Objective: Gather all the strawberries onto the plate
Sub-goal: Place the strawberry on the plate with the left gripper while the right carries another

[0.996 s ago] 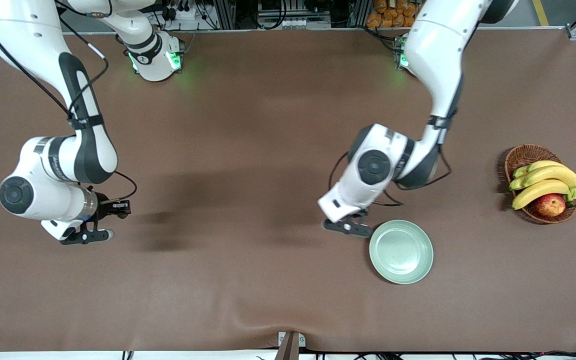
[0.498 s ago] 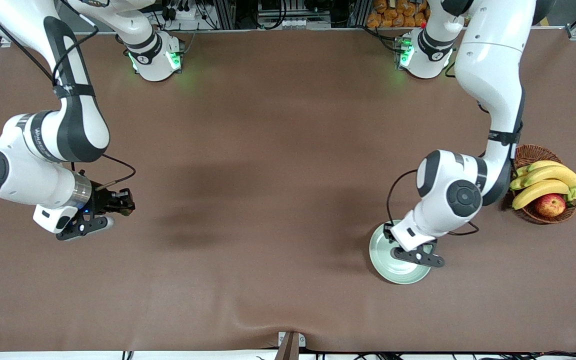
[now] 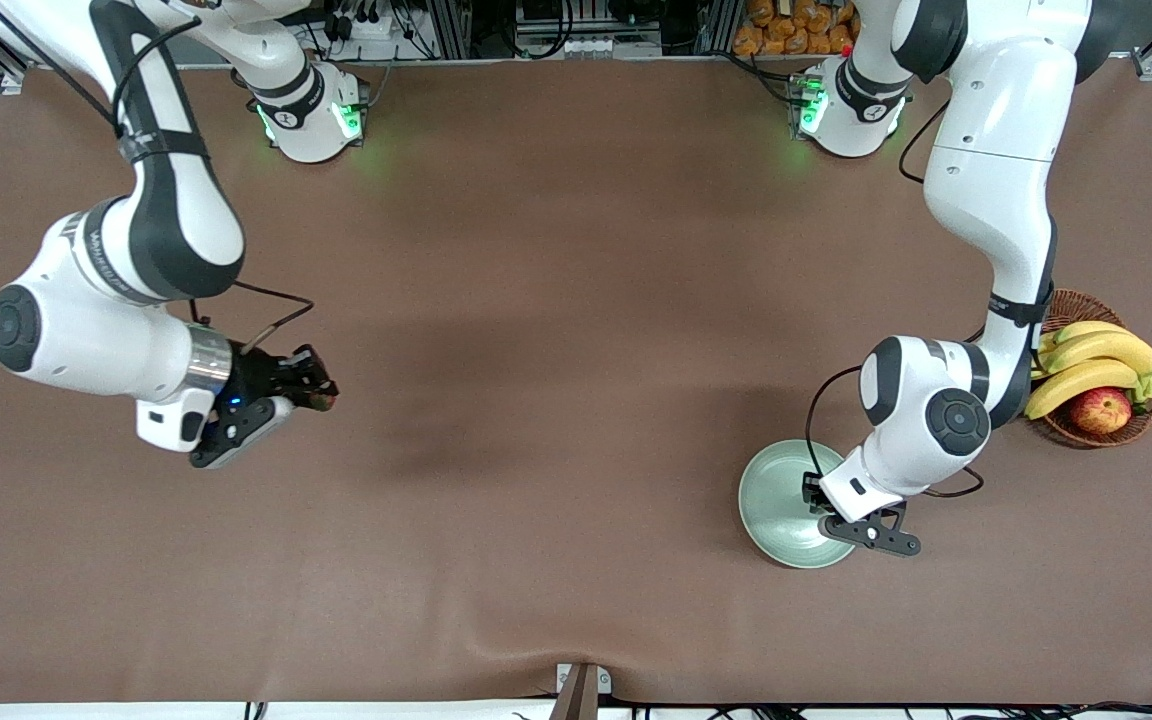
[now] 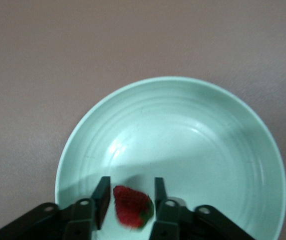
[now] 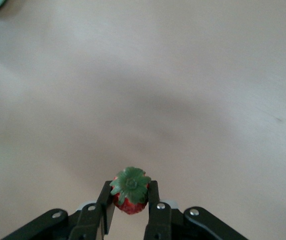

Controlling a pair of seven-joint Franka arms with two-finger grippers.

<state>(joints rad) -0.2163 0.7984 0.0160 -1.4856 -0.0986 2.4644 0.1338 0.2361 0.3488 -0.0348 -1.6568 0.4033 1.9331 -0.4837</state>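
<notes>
1. A small red strawberry (image 4: 132, 207) with a dark green top is seen between the jaws of the left gripper (image 4: 130, 200), directly over the round, shallow, pale mint-green plate (image 4: 222, 150) with a raised rim.
2. In the left wrist view, narrow gaps are visible between this berry and the two black fingers (image 4: 102, 197), so the jaws are judged to be slightly parted around the berry rather than pressed on it; whether the berry is already resting on the plate cannot be told.
3. A second small red strawberry (image 5: 131, 192), its green leafy top turned toward the camera, is clamped between the jaws of the right gripper (image 5: 130, 200).
4. In the front view, the plate (image 3: 771, 495) is found on the brown desk (image 3: 556, 300) toward the left arm's end, with the left gripper (image 3: 821, 515) over the part of it nearest the basket.
5. The right gripper (image 3: 311, 390) is held in the air over bare desk toward the right arm's end, well apart from the plate.
6. A brown wicker basket (image 3: 1056, 310) is placed near the plate, closer to the left arm's end of the desk; yellow bananas (image 3: 1086, 365) and a red-yellow apple (image 3: 1101, 410) are held in it.
</notes>
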